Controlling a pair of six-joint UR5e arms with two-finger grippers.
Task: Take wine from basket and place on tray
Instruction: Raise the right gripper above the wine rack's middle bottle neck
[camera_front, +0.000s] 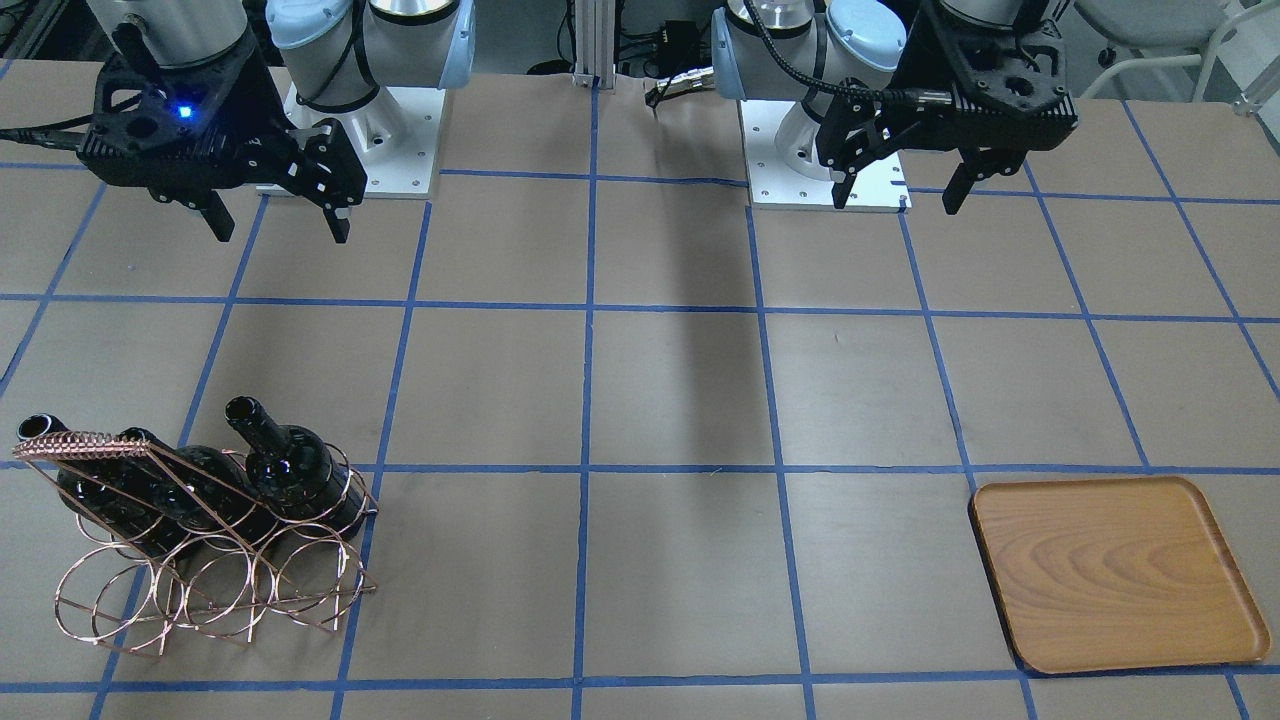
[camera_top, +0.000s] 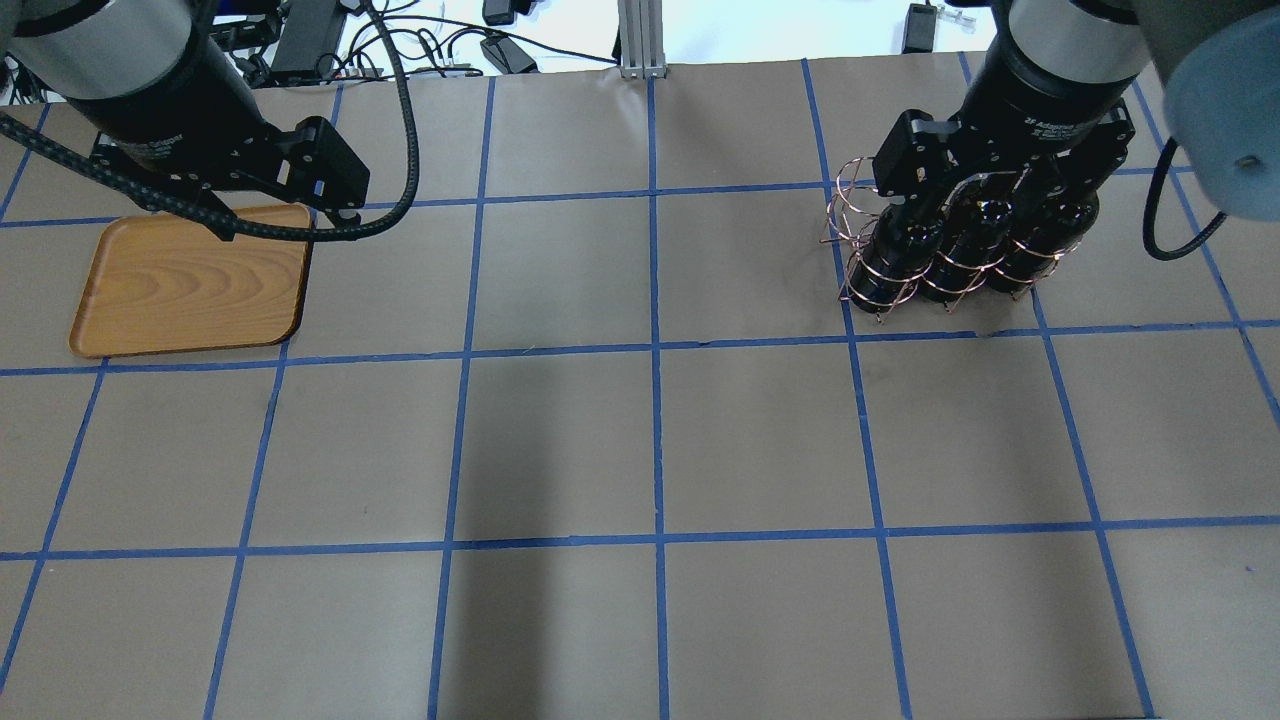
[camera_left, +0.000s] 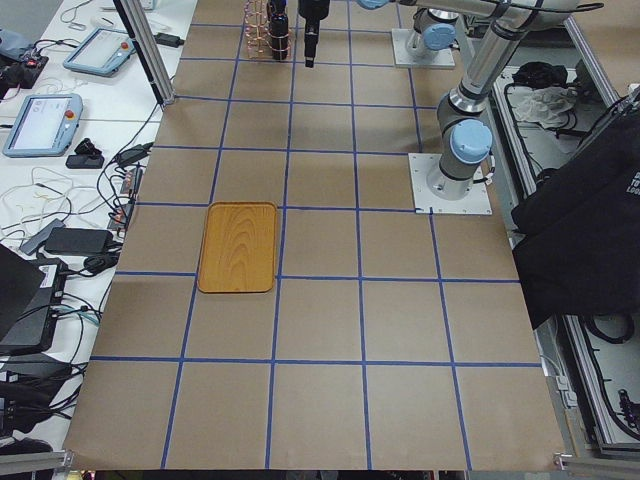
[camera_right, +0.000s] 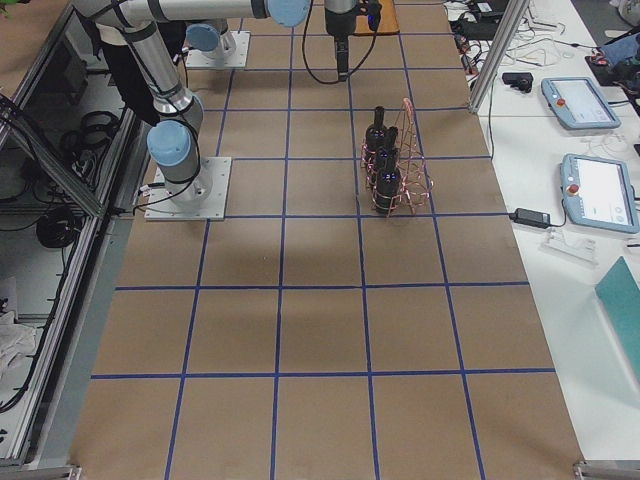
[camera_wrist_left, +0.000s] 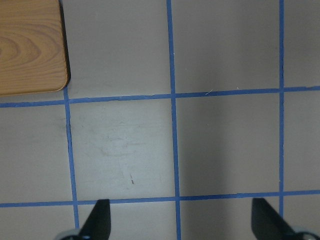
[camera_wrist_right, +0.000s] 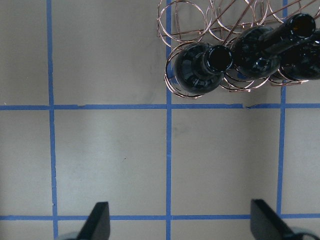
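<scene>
The copper wire basket (camera_front: 215, 590) stands on the table and holds three dark wine bottles (camera_front: 295, 465) side by side, necks tilted up toward the robot. In the right wrist view the bottles (camera_wrist_right: 197, 70) and basket (camera_wrist_right: 185, 20) lie at the top right. My right gripper (camera_front: 280, 232) hangs open and empty, high above the table on the robot's side of the basket. The wooden tray (camera_front: 1115, 570) lies empty and flat at the table's other end. My left gripper (camera_front: 897, 200) is open and empty, high up; the tray's corner (camera_wrist_left: 30, 45) shows at the top left of its wrist view.
The table is brown with a blue tape grid. The two arm base plates (camera_front: 825, 160) stand at the robot's edge, with an aluminium post (camera_top: 637, 40) at the opposite edge. Benches with tablets (camera_right: 600, 190) and cables line the operators' side.
</scene>
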